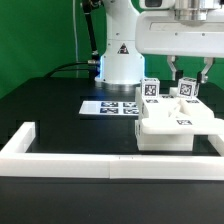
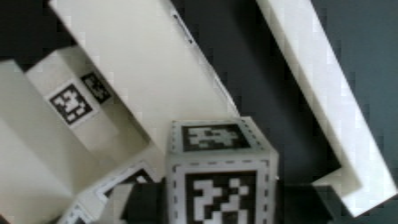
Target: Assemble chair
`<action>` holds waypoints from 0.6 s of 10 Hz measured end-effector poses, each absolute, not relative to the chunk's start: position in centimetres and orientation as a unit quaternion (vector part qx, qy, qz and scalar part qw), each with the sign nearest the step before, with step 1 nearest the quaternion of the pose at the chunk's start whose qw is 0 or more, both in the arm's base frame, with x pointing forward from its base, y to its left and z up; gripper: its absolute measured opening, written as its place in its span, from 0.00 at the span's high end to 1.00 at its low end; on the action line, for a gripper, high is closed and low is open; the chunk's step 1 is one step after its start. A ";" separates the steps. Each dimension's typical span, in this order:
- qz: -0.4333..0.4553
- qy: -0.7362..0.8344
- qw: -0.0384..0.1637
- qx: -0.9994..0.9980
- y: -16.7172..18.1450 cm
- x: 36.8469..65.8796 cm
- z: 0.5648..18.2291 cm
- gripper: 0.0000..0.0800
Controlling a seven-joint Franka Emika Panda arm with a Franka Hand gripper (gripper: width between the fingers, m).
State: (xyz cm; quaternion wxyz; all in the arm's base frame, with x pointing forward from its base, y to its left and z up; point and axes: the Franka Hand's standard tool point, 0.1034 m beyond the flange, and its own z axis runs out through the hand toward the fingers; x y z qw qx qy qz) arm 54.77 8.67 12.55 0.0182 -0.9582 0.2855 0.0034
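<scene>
A dark tabletop [image 1: 50, 115] fills the exterior view, seen here from its left to its right, with the marker board [image 1: 110, 106] as the landmark. To the left of and in front of the marker board, a long white border wall [image 1: 60, 158] runs along the tabletop's near edge and turns back at a corner. Behind the marker board stands the robot's white base [image 1: 120, 62]. To the right of the marker board, just beside it, sits the partly built white chair [image 1: 172, 124], a blocky slab with tagged upright pieces [image 1: 151, 90] rising from it. Above the chair, the fingers [image 1: 188, 82] hang with one black finger on each side of a tagged white piece [image 1: 187, 90], gripping it. The wrist view shows that tagged piece [image 2: 217, 165] close up, with slanted white chair parts [image 2: 151, 60] beside it.
</scene>
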 end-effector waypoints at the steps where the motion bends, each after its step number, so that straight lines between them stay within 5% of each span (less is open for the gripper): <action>1: 0.004 0.311 0.018 -0.950 8.7 54.8 12.6 0.64; 6: 0.007 0.478 0.019 -0.878 8.8 54.8 12.6 0.64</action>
